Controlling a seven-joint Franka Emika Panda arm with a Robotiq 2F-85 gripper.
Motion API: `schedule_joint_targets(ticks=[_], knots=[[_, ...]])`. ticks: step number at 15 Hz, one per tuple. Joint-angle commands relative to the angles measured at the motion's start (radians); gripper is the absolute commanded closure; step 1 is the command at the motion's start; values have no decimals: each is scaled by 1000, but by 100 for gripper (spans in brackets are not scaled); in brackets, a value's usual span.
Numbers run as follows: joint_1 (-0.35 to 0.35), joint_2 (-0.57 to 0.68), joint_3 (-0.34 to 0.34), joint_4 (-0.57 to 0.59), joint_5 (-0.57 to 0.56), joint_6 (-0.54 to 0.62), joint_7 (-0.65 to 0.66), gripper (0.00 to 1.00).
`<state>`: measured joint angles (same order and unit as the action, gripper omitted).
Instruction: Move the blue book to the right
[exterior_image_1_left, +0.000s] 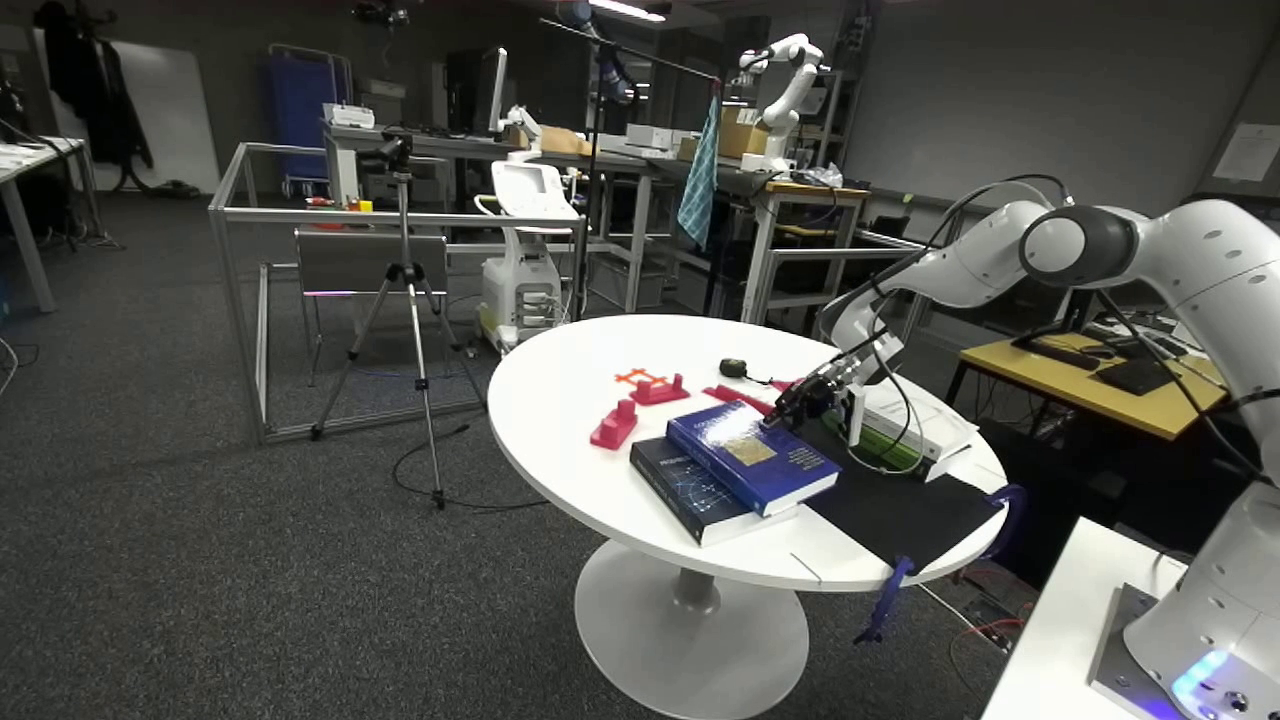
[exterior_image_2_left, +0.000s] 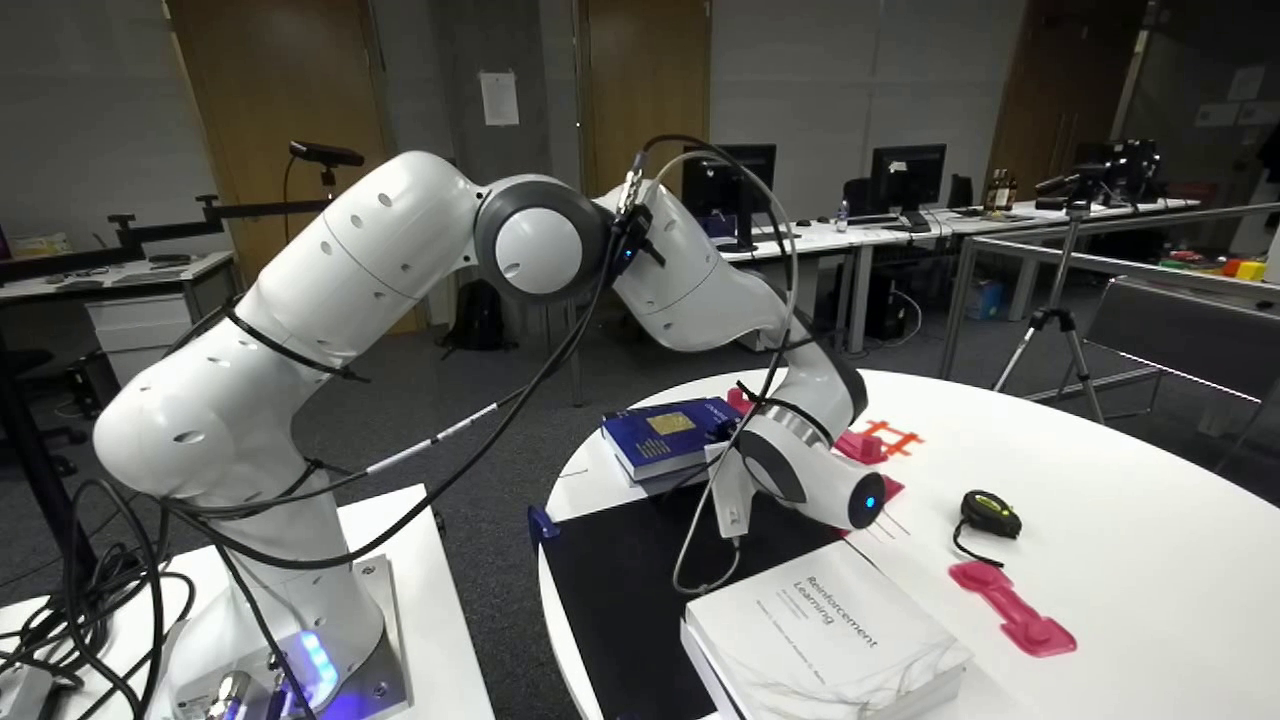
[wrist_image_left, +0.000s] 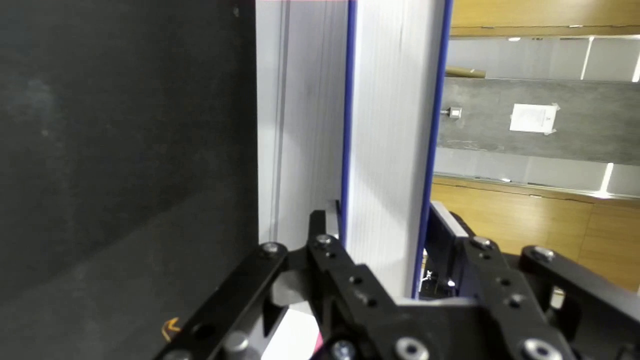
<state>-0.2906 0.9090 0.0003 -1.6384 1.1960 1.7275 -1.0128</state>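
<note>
The blue book (exterior_image_1_left: 735, 437), thick and royal blue with a gold square on its cover, lies flat on a dark book (exterior_image_1_left: 680, 490). It also shows in an exterior view (exterior_image_2_left: 650, 438). My gripper (exterior_image_1_left: 783, 413) is at the book's edge toward the black mat. In the wrist view my gripper (wrist_image_left: 384, 212) has one finger below the lower cover and one along the upper cover of the blue book (wrist_image_left: 389, 130). The fingers are close to both covers, and it is still closing on the book. The lower book's pages (wrist_image_left: 310, 115) show beside it.
A black mat (exterior_image_1_left: 920, 515) covers the table side nearest the robot base. A white book (exterior_image_2_left: 825, 630) lies on a green one (exterior_image_1_left: 868, 440) at the mat's other side. A tape measure (exterior_image_2_left: 990, 513), red pieces (exterior_image_1_left: 615, 425) and an orange frame (exterior_image_1_left: 640, 378) are on the round table.
</note>
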Motion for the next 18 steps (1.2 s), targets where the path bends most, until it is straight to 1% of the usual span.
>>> schedule_joint_targets(ticks=[1,3,7,10,12,15,18], knots=[[-11,-91,-5,-58,70,-4,-98,80],[-7,-119,-11,-76,106,8,-144,82],[13,-166,-38,-114,119,56,-217,82],[25,-206,-49,-152,127,99,-233,82],[32,-233,-53,-179,134,126,-228,82],[39,-273,-53,-225,145,142,-174,82],[45,-300,-60,-257,156,128,-114,82]])
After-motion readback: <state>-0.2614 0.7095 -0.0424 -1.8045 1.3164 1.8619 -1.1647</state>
